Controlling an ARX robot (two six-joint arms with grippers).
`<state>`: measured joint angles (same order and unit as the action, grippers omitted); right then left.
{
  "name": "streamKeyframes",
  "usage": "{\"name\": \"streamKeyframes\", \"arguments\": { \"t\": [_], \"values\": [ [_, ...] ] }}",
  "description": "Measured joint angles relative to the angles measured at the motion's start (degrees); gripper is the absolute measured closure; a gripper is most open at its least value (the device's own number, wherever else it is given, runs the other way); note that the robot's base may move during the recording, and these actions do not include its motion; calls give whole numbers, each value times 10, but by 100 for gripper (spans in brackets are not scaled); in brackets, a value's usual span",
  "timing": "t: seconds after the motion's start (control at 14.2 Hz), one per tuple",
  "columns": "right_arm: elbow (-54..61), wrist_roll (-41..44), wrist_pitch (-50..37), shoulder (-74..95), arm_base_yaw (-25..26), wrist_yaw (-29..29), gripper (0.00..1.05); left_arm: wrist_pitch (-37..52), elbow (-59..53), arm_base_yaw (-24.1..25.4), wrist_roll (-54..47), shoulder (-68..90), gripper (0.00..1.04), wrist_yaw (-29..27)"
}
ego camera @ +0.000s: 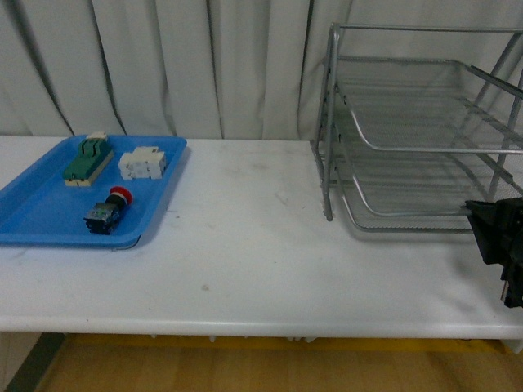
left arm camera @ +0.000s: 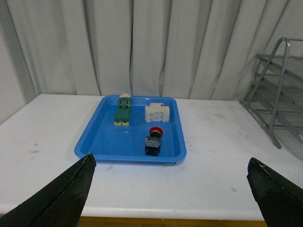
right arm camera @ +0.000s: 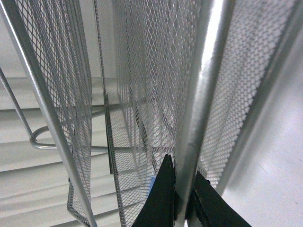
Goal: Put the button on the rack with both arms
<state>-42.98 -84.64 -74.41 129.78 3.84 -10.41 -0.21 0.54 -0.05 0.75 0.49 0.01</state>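
Note:
The button, with a red cap and dark body, lies on its side in the blue tray at the table's left; it also shows in the left wrist view. The silver wire-mesh rack stands at the right. My right gripper is closing on the rim of the rack's bottom tier; in the right wrist view its fingers close on a silver rod. My left gripper is open and empty, back from the table's front edge, facing the tray.
In the blue tray also lie a green-and-beige terminal block and a white blocky component. Bare white tabletop lies between tray and rack. A white curtain hangs behind.

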Motion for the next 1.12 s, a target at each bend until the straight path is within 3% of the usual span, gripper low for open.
{"name": "streamKeyframes", "arguments": {
  "t": [0.28,0.56,0.91,1.12],
  "values": [
    [122,-2,-8,-55,15,-22,101,0,0,0,0,0,7,0],
    [162,8,-10,-73,26,-43,97,0,0,0,0,0,7,0],
    [178,32,7,-82,45,-44,35,0,0,0,0,0,7,0],
    [211,34,7,-126,49,-51,4,0,0,0,0,0,7,0]
  ]
}}
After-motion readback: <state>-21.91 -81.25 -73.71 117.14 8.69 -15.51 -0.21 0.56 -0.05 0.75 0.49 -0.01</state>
